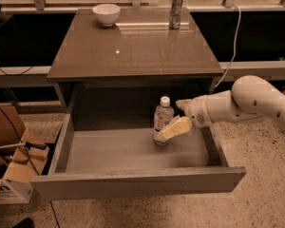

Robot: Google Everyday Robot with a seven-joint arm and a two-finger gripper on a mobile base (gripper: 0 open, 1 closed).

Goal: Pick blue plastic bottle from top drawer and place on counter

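Observation:
The blue plastic bottle (161, 118), clear with a white cap and a label, stands upright on the floor of the open top drawer (133, 182), right of its middle. My gripper (175, 117) reaches into the drawer from the right at bottle height. It is open, with its cream near finger (176, 127) crossing in front of the bottle's lower part and the far finger (183, 103) behind and to the right of it. The counter (133, 49) lies above the drawer.
A white bowl (106, 13) and a shiny metal can (175, 11) stand at the back of the counter. Cardboard boxes (9, 160) sit on the floor to the left. A cable (235, 37) hangs to the right of the cabinet.

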